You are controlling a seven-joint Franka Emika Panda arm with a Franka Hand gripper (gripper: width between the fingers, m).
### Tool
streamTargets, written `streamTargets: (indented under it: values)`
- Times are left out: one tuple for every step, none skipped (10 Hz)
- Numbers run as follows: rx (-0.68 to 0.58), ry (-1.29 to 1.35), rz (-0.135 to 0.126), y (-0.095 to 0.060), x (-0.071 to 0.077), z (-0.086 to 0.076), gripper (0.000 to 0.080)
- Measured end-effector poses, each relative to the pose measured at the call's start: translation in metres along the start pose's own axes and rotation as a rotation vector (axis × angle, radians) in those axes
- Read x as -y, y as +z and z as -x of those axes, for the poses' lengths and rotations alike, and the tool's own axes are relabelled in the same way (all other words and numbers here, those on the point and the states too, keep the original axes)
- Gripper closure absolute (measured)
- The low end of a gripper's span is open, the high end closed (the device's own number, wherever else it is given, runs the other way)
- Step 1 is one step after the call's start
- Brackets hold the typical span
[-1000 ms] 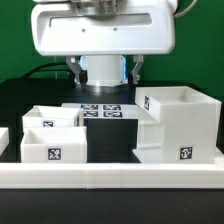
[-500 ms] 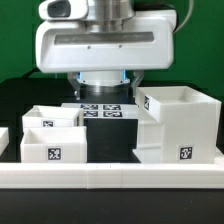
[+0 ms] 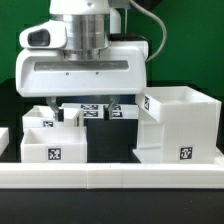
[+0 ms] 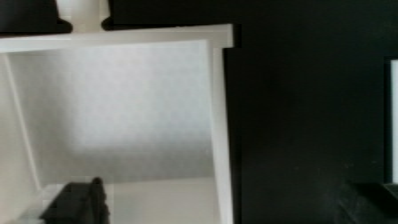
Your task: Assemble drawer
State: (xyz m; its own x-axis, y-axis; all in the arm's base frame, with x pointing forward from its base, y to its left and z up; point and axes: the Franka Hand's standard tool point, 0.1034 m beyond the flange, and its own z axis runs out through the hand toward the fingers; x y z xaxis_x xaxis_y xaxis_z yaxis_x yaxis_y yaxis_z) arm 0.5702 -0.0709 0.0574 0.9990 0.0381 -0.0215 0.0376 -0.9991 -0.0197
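The drawer is in three white tagged parts. The cube housing (image 3: 180,125) stands at the exterior view's right. Two small open-top trays stand at the left, the rear tray (image 3: 50,117) behind the front tray (image 3: 52,146). My gripper (image 3: 83,108) is open and empty, low over the front tray. One finger (image 3: 52,108) is over the tray's inside and the other is outside it, over the black table. In the wrist view the tray (image 4: 125,110) fills the left half of the frame. My gripper (image 4: 214,200) straddles its side wall (image 4: 224,120), with one dark finger (image 4: 75,200) inside.
The marker board (image 3: 98,112) lies flat between the trays and the housing, behind them. The long low white border wall (image 3: 110,176) runs along the front. A thin pale edge (image 4: 391,110) shows at the side of the wrist view.
My gripper has come down and moved toward the exterior view's left, from above the gap beside the trays to over the front tray. The jaws stay open. The parts have not moved.
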Motion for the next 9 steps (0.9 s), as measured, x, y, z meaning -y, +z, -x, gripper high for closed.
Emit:
streamTargets:
  values:
    - [-0.008,0.005,0.005,0.004,-0.003,0.0,0.0151]
    - [-0.008,0.004,0.005,0.004,-0.002,0.0,0.0151]
    - [-0.007,0.003,0.005,0.004,-0.002,0.0,0.0151]
    - [-0.007,0.003,0.005,0.004,-0.002,0.0,0.0151]
    - [-0.007,-0.021,0.004,0.004,-0.003,0.0,0.0151]
    - [-0.008,-0.063,0.002,0.003,-0.005,0.0,0.0151]
    - [-0.009,-0.065,0.007,0.012,-0.006,0.006,0.0151]
    - [-0.016,-0.067,0.014,0.023,-0.005,0.011,0.0151]
    - [-0.021,-0.069,0.021,0.032,-0.004,0.015,0.0151]
